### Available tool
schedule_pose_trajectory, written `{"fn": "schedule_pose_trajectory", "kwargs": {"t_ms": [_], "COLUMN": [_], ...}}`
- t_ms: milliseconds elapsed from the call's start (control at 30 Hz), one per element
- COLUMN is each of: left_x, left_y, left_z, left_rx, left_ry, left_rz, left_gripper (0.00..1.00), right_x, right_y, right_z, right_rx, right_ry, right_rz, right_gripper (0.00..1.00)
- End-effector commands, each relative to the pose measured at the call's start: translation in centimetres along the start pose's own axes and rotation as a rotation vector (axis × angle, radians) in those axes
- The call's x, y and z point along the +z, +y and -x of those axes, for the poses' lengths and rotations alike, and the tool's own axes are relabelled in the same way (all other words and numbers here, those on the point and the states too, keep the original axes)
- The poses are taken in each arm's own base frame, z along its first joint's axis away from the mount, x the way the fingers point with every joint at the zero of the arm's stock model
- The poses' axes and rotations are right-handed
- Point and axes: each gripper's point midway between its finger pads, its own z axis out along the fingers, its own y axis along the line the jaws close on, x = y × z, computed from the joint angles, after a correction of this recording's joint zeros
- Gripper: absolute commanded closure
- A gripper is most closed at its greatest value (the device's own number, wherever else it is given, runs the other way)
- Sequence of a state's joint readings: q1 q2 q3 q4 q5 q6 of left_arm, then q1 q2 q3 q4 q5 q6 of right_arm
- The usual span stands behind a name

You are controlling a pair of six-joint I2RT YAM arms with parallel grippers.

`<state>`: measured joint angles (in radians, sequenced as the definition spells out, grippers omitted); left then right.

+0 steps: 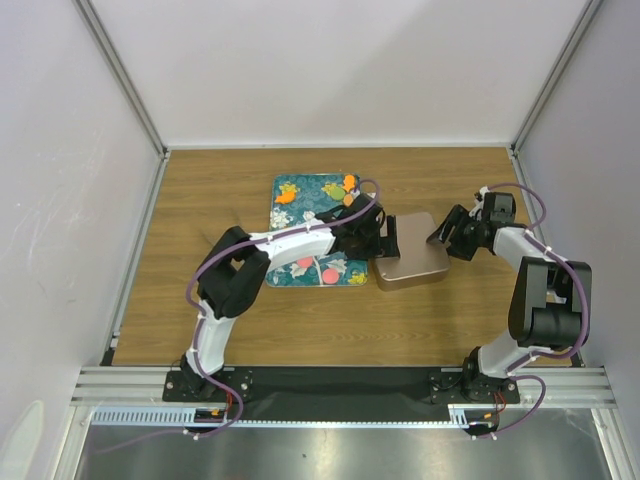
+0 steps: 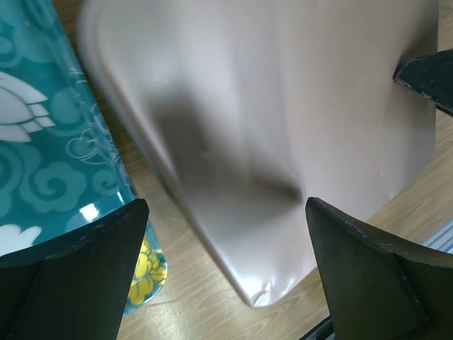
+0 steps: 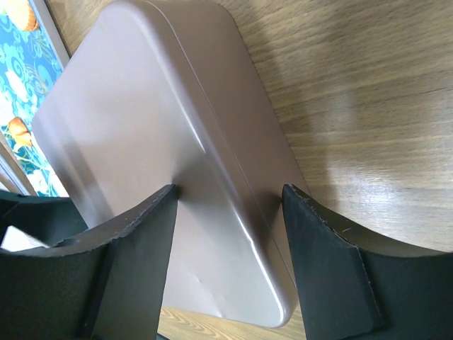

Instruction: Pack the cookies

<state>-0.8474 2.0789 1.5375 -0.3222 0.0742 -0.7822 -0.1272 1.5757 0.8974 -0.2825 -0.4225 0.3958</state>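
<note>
**Both grippers at the closed tin, cookies on the tray**

The cookies [image 1: 348, 183] lay on the teal tray [image 1: 300, 215] in the middle of the overhead view. Orange ones sat near its upper right corner and upper left part, and pink ones along its lower edge, partly hidden by the left arm. Just right of the tray stood the rose-brown metal tin [image 1: 412, 255] on the wooden table [image 1: 300, 330], showing only a smooth, closed top.

The left arm reached across the tray, and the left gripper [image 2: 226, 205] sat at the tin's left side. In its wrist view the fingers were spread as wide as they go, with a rounded corner of the tin between them and nothing pinched. The tray's edge ran down the left of that frame.

The right gripper [image 3: 230, 191] was at the tin's upper right side. Its fingers stood apart with one long rounded edge of the tin between them. Whether either finger touched the metal could not be told. Two orange cookies showed at the left edge of that wrist view.
</note>
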Motion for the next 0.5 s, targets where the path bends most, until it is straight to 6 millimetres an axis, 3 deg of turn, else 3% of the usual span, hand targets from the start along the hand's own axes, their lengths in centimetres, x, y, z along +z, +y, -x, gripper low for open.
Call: {"fn": "schedule_pose_trajectory", "kwargs": {"t_ms": [0, 200, 467], "left_x": [-4.3, -5.6, -5.9], "left_y": [-2.5, -2.5, -1.3], "left_z": [4.1, 6.0, 7.8], "left_rx": [0.032, 0.033, 0.002], "left_ry": [-0.1, -0.138, -0.156], "left_rz": [-0.065, -0.069, -0.064], "left_gripper": [0.0, 0.0, 0.0], "right_x": [-0.5, -1.8, -3.6], "right_y": [-2.2, -1.2, 0.3], "right_z": [0.8, 2.1, 3.3], "right_rx": [-0.011, -0.025, -0.046], "right_ry": [-0.034, -0.065, -0.109], "right_rz": [-0.096, -0.092, -0.06], "right_gripper": [0.35, 0.34, 0.33]}}
